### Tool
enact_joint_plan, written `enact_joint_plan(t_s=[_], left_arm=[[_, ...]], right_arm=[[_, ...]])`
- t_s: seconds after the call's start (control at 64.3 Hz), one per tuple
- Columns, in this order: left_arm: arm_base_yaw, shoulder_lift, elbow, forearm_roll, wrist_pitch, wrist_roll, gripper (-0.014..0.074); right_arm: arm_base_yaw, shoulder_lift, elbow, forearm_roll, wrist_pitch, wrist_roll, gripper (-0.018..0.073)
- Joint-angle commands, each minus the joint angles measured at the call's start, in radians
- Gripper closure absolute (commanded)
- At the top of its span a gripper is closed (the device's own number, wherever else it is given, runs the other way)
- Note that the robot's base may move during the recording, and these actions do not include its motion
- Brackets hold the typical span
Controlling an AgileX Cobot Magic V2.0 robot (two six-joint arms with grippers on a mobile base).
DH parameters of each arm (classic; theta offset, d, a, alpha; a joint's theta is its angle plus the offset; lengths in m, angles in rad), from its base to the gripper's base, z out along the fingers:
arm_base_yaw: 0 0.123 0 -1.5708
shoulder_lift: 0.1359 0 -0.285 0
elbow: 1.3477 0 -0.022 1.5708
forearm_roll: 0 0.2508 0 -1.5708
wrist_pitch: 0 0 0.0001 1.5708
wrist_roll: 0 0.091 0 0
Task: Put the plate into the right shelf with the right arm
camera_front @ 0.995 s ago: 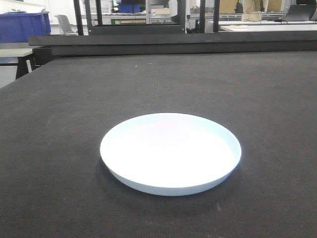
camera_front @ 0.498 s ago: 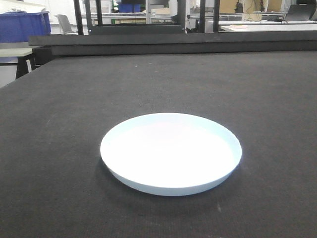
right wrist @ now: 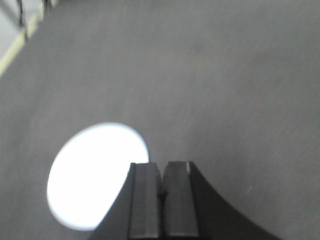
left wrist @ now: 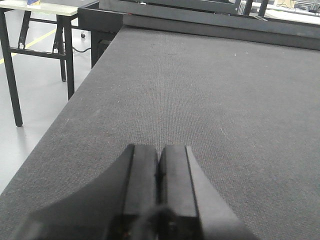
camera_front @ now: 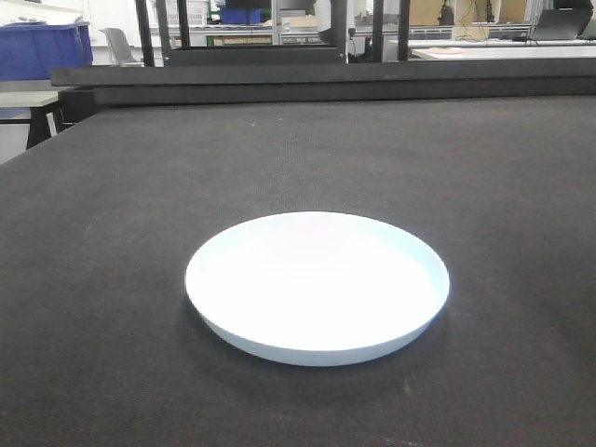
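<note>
Plate (camera_front: 317, 287) lies flat on the table (camera_front: 484, 168), below and left of your right pincer (right wrist: 161, 200), whose jaws are pressed together. Your left pincer (left wrist: 159, 185), likewise closed, has no plate in view, so the right looks nearer.

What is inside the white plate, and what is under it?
Nothing lies inside the plate; its white surface is bare. It rests on the dark table mat. The part beneath it is hidden.

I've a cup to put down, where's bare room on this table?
The table is bare all round the plate: widest behind it, up to the raised back edge, and on both sides. Only the plate's spot is taken, the right gripper near it.
</note>
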Motion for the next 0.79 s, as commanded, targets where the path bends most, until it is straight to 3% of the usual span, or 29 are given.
enact_joint_plan(t_s=[0.0,0.327,0.451,0.622,0.7,0.777], left_arm=[[-0.002,-0.006,0.009,0.0,-0.088,-0.006,0.0643],[-0.002,-0.006,0.009,0.0,-0.088,-0.006,0.0643],[-0.002,-0.006,0.009,0.0,-0.088,-0.006,0.0643],[-0.002,-0.006,0.009,0.0,-0.088,-0.006,0.0643],[-0.002,-0.006,0.009,0.0,-0.088,-0.006,0.0643],[-0.002,-0.006,0.009,0.0,-0.088,-0.006,0.0643]], right_arm=[[0.027,0.111,-0.057,0.036,0.002,-0.024,0.0489],[0.207,0.473,-0.056,0.038,0.026,0.021,0.0475],[0.268,0.589,-0.056,0.035,-0.011,0.02,0.0335],[0.275,0.709,-0.056,0.04,-0.06,0.046,0.0025],[0.275,0.748,-0.056,0.049,-0.077,0.064,-0.0037],[0.275,0.781,-0.056,0.052,-0.092,0.075,-0.0041]])
